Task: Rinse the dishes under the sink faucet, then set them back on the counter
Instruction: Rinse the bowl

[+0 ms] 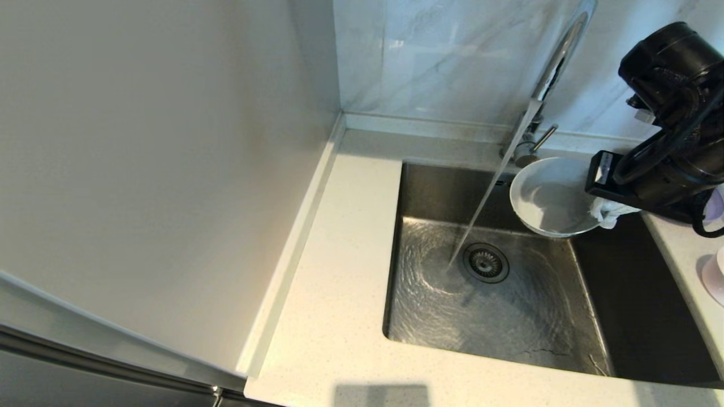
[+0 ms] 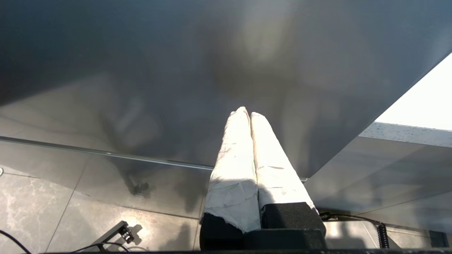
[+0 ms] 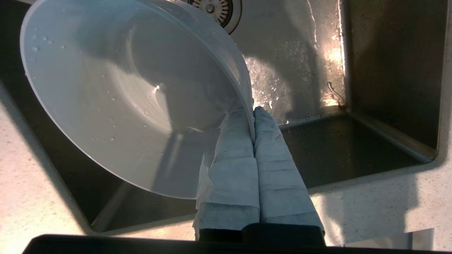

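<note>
My right gripper (image 1: 604, 213) (image 3: 252, 111) is shut on the rim of a pale, lavender-tinted round dish (image 1: 551, 195) (image 3: 130, 95), one finger inside and one outside. The dish hangs tilted over the back right of the sink (image 1: 430, 186), with water drops on its inside. The chrome faucet (image 1: 557, 51) is running. Its stream (image 1: 481, 209) falls just left of the dish and lands beside the drain (image 1: 486, 262). A pale pink dish (image 1: 714, 276) sits on the counter at the right edge. My left gripper (image 2: 247, 112) is shut and empty, parked low before a grey panel.
Off-white counter (image 1: 339, 254) runs along the sink's left and front, with a raised strip against a plain wall panel. The faucet lever (image 1: 544, 137) points right, close behind the dish. A lavender patch (image 1: 717, 204) shows behind my right arm; what it belongs to is hidden.
</note>
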Motion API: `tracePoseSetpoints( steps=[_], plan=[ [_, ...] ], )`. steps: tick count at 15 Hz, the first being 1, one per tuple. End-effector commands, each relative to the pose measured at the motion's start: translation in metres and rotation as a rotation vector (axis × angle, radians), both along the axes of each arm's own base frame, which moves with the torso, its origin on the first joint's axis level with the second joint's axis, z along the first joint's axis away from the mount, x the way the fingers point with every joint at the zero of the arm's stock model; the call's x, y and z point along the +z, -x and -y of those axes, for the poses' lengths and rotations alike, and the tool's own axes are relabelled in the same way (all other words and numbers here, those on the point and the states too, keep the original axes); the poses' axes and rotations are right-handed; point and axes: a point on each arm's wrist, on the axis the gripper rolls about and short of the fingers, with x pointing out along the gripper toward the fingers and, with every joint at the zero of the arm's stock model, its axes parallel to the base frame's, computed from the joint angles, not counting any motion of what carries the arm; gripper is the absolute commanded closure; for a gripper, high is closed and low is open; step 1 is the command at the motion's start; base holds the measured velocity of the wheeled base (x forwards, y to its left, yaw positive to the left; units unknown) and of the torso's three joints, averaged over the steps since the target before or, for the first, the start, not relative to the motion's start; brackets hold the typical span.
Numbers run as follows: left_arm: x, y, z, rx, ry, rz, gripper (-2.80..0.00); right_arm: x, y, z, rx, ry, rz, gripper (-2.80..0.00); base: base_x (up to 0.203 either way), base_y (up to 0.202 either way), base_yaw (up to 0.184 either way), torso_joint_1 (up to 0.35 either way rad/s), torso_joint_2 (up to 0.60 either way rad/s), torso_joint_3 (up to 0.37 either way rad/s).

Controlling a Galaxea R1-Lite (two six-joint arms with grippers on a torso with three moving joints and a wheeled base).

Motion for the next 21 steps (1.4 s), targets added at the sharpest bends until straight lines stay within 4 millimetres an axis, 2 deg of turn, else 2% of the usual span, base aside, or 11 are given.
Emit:
tracePoseSetpoints(
  steps=[1,7,21],
  plan=[
    [0.0,0.0,0.0,0.0,0.0,0.0,0.0,-0.007,-0.009,-0.012,-0.038,0.035,0.0,0.0,0.0,0.0,0.0,0.0,0.0,0.0],
    [0.0,0.0,0.0,0.0,0.0,0.0,0.0,-0.015,-0.021,-0.025,-0.059,0.013,0.005,0.0,0.0,0.0,0.0,0.0,0.0,0.0],
    [0.0,0.0,0.0,0.0,0.0,0.0,0.0,-0.021,-0.036,-0.031,-0.066,-0.001,0.041,0.0,0.0,0.0,0.0,0.0,0.0,0.0]
  ],
)
